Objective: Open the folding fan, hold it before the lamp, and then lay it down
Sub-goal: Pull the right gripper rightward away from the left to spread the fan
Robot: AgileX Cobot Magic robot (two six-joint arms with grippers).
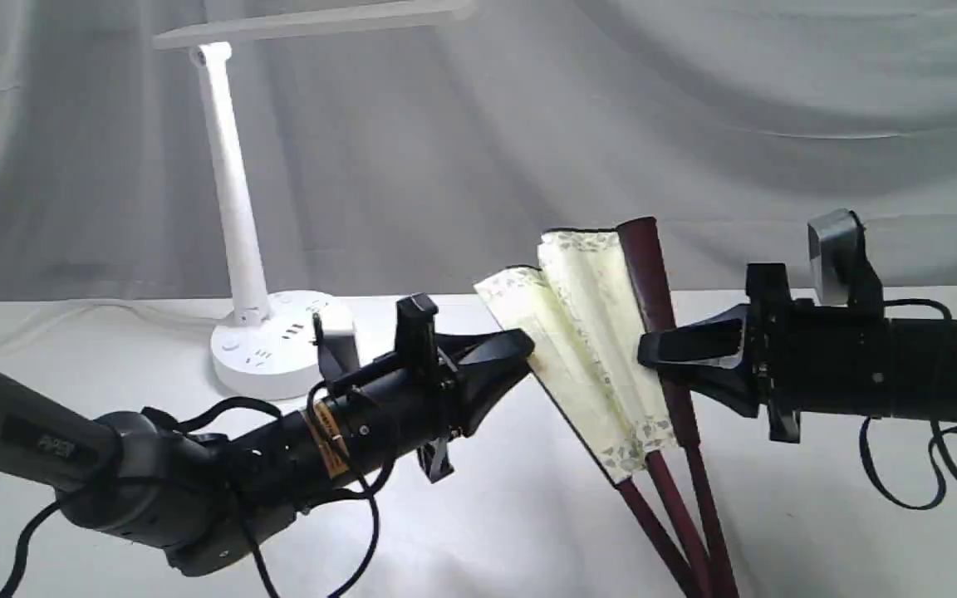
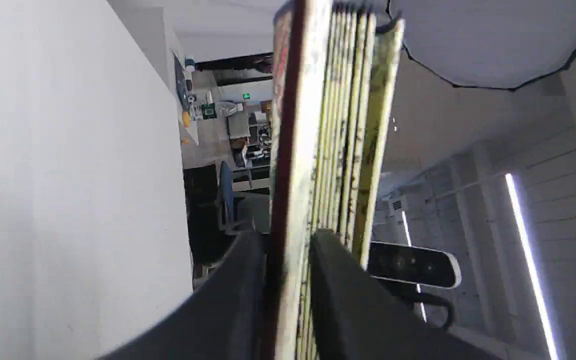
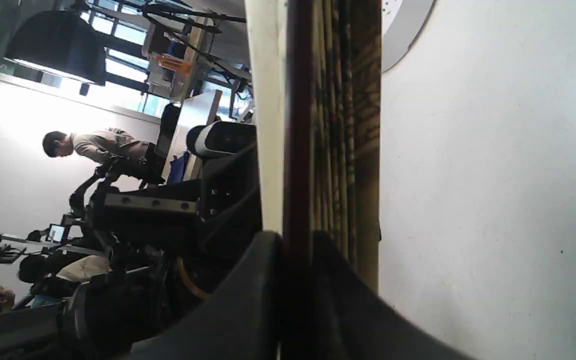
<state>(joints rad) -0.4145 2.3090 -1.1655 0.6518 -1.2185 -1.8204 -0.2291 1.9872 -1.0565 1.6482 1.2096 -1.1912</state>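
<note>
The folding fan stands upright over the table, partly spread, cream pleats showing between dark maroon guards whose ends point down to the front edge. My left gripper is shut on the fan's left guard and outer pleats; the left wrist view shows its fingers flanking that edge of the fan. My right gripper is shut on the right maroon guard, seen up close in the right wrist view. The white lamp stands behind and to the left of the fan.
The lamp's round base sits on the white table just behind my left arm, with socket holes in its top. A grey cloth backdrop hangs behind. Black cables dangle under both arms.
</note>
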